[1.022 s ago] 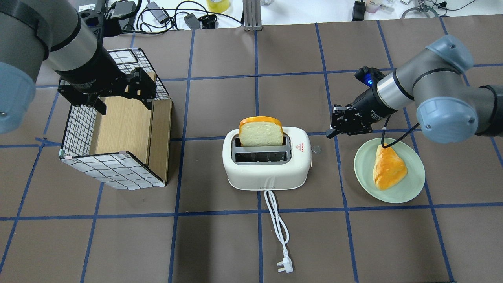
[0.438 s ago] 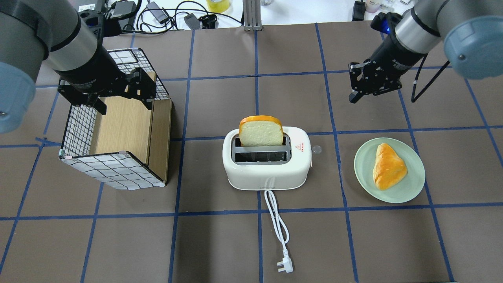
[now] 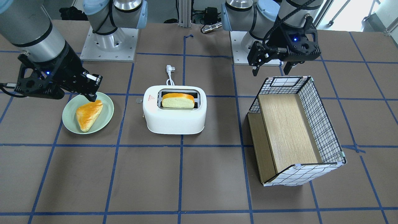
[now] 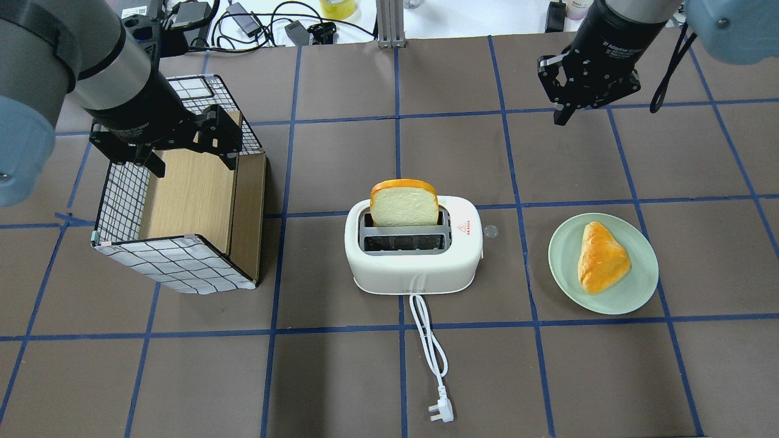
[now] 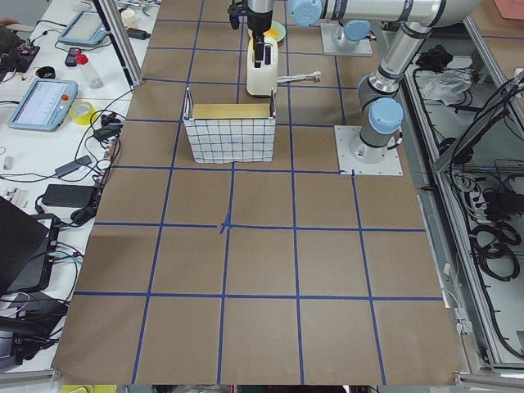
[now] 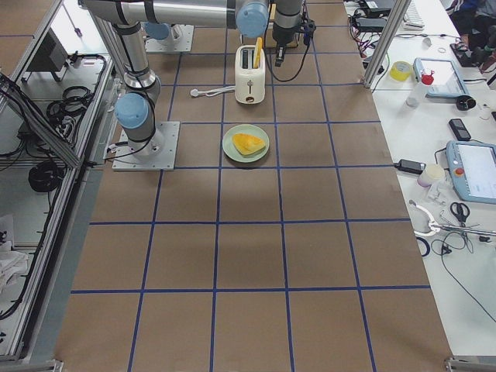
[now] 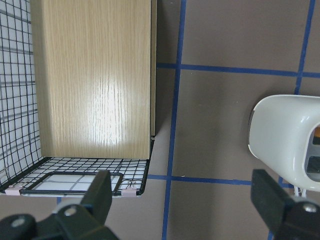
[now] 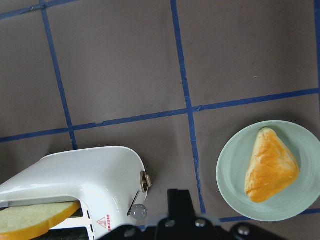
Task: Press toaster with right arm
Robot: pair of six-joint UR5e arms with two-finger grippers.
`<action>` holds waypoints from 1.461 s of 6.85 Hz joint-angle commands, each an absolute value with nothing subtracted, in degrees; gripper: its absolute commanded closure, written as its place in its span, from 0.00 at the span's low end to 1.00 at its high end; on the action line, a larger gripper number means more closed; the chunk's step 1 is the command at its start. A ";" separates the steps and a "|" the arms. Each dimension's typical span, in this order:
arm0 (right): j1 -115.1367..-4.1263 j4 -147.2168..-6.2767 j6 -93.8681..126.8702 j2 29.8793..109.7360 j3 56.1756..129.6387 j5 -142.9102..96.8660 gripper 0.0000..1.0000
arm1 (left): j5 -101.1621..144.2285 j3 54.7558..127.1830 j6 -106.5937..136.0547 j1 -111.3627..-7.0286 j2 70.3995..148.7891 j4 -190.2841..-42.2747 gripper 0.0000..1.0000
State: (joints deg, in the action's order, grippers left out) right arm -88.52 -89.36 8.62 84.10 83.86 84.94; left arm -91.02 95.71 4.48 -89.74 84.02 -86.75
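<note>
The white toaster [image 4: 414, 261] stands mid-table with a bread slice [image 4: 405, 204] upright in its far slot. Its small round grey lever [image 4: 490, 231] sticks out on the side facing the plate. My right gripper [image 4: 558, 117] is shut, empty, and raised well above the table, beyond the plate and apart from the toaster. In the front-facing view my right gripper [image 3: 92, 98] hangs over the plate's far edge. The right wrist view looks down on the toaster [image 8: 90, 175] and lever [image 8: 138, 211]. My left gripper [image 4: 192, 155] is open over the checkered box.
A green plate [image 4: 560, 255] with a pastry [image 4: 601, 258] lies on the lever side of the toaster. The checkered box [image 4: 182, 267] with a wooden floor stands on the other side. The white cord [image 4: 429, 340] and plug [image 4: 441, 413] run toward the near edge.
My right gripper has moved from beside the lever, near the plate, up and away toward the far side of the table. The toaster, bread and left arm have not moved.
</note>
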 commanded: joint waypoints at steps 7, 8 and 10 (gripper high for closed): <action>-92.55 -90.09 12.34 85.78 82.71 87.45 1.00 | -91.05 95.71 4.48 -89.74 84.02 -86.75 0.00; -92.64 -90.17 10.65 85.78 82.71 87.36 1.00 | -91.05 95.71 4.48 -89.74 84.02 -86.75 0.00; -92.55 -90.09 9.32 85.96 82.62 89.11 1.00 | -91.05 95.71 4.48 -89.74 84.02 -86.75 0.00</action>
